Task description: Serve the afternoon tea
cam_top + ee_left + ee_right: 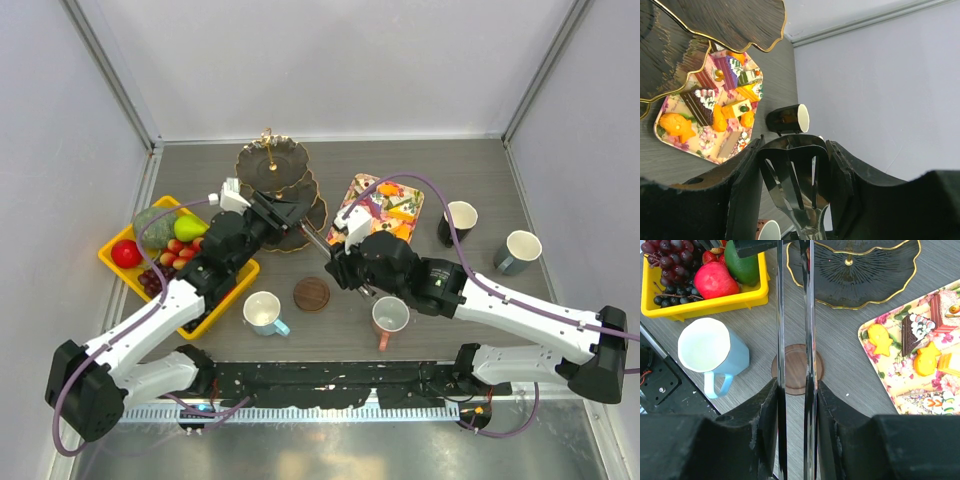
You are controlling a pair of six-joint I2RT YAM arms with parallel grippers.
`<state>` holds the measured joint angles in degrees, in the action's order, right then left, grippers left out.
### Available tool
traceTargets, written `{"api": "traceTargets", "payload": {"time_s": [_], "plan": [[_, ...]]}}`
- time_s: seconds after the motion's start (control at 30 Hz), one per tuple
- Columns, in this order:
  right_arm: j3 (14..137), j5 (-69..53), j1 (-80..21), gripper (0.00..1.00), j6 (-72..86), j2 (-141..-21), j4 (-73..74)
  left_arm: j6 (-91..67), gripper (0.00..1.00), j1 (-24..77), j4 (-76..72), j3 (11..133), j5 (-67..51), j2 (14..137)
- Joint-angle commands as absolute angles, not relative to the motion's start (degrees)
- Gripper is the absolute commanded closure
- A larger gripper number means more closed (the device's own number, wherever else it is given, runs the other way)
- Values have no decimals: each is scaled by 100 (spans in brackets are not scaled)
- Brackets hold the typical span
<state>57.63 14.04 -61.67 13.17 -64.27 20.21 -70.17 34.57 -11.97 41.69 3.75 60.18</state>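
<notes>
1. While both arms reach inward in the top view, the three-tier stand (270,160) is seen at the far side, with the pastry tray (357,190) just right of it. The left gripper (272,212) is seen at the stand's lowest tier, the right gripper (336,260) near the wooden coaster (311,294).
2. Left wrist: the slotted head of the metal tongs (790,170) is clamped between the fingers (747,175); cake slices (697,105) and a black mug (785,120) are seen beyond.
3. Right wrist: metal tongs (780,315) are pinched narrowly between the fingers (765,410), the coaster lying beneath.
</notes>
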Motion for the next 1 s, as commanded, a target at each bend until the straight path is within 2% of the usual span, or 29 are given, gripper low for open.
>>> {"api": "traceTargets", "payload": {"time_s": [0.0, 0.03, 0.57, 0.77, 0.97], "plan": [[6082, 1450, -6179, 63, 1248, -6433, 2056, -7101, 94, 3410, -1389, 4113, 404, 5766], [6152, 1468, -6170, 62, 1248, -6460, 2109, -7119, 100, 3410, -1371, 4113, 413, 5740], [7119, 1433, -6179, 55, 1020, -7286, 3014, -7321, 100, 3410, -764, 4271, 580, 5616], [7137, 1327, -6187, 58, 976, -7400, 3067, -7339, 100, 3410, -747, 4298, 527, 5660], [7137, 1327, -6188, 65, 976, -7453, 3103, -7365, 100, 3401, -852, 4245, 492, 5687]]}}
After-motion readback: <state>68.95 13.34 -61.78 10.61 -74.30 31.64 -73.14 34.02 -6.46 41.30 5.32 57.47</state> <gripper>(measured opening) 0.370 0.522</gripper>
